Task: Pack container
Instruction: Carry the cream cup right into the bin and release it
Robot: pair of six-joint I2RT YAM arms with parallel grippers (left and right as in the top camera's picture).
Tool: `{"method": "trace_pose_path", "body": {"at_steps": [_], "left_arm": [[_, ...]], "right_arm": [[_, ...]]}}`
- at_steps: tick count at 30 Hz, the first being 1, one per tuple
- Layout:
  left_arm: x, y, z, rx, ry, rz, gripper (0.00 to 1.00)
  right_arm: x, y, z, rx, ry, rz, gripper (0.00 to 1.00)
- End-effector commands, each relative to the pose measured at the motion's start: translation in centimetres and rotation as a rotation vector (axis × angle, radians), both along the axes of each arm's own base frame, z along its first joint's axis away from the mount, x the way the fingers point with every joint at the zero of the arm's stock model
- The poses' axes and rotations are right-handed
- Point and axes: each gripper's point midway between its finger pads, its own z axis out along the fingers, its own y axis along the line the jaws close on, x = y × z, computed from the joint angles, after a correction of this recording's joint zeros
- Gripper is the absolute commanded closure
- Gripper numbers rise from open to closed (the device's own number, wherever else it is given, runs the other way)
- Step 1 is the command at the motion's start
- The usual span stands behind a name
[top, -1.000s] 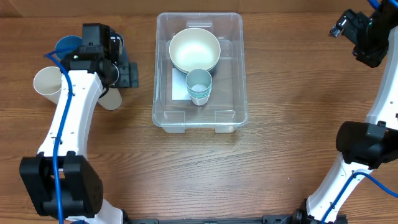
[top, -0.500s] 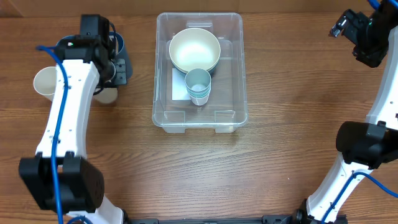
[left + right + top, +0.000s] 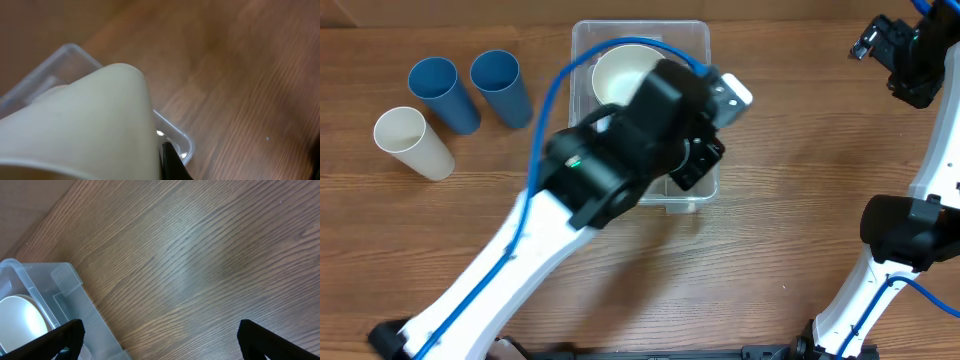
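From overhead, the left arm lies slantwise across the middle of the frame and hides the lower half of the container, which sits at top centre of the tabletop with a white bowl showing at its far end. The left claw is lost under its own wrist there. Only its wrist view shows it clenched around a cream cup, which fills the lower left above a rounded corner of the container.

The right claw hangs at the upper right edge of the overhead frame, fingers spread wide and empty (its own view catches the container's corner at lower left).

Two blue cups and a second cream cup stand at upper left, well apart from the container. Bare wood runs across the right and lower parts.
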Motion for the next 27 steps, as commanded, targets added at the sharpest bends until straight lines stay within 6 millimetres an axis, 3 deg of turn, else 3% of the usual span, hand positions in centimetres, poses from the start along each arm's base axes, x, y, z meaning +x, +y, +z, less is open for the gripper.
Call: {"method": "trace_pose_path", "body": {"at_steps": [1, 3, 5, 15, 21, 23, 25, 27], "left_arm": [[-0.1, -2.8, -4.4, 0.054, 0.099, -0.094, 0.96], [0.1, -2.9, -5.8, 0.080, 0.132, -0.084, 0.96], [0.0, -2.6, -6.0, 0.083, 0.146, -0.063, 0.96], [-1.8, 0.8, -8.6, 0.192, 0.305, 0.088, 0.96], [-2.1, 1.2, -10.1, 0.232, 0.345, 0.096, 0.96], [-1.9, 0.9, -11.6, 0.260, 0.371, 0.098, 0.96], [-1.3, 0.3, -14.6, 0.315, 0.419, 0.101, 0.96], [-1.0, -0.1, -16.3, 0.341, 0.444, 0.102, 0.96]], "right_arm": [[-0.1, 0.0, 1.7, -0.008, -0.051, -0.006, 0.00], [-0.1, 0.0, 1.7, -0.008, -0.051, -0.006, 0.00], [-0.1, 0.0, 1.7, -0.008, -0.051, -0.006, 0.00], [-0.1, 0.0, 1.7, -0.008, -0.051, -0.006, 0.00], [-0.1, 0.0, 1.7, -0.008, -0.051, -0.006, 0.00], [-0.1, 0.0, 1.7, -0.008, -0.051, -0.006, 0.00], [-0.1, 0.0, 1.7, -0.008, -0.051, -0.006, 0.00], [-0.1, 0.0, 1.7, -0.008, -0.051, -0.006, 0.00]]}}
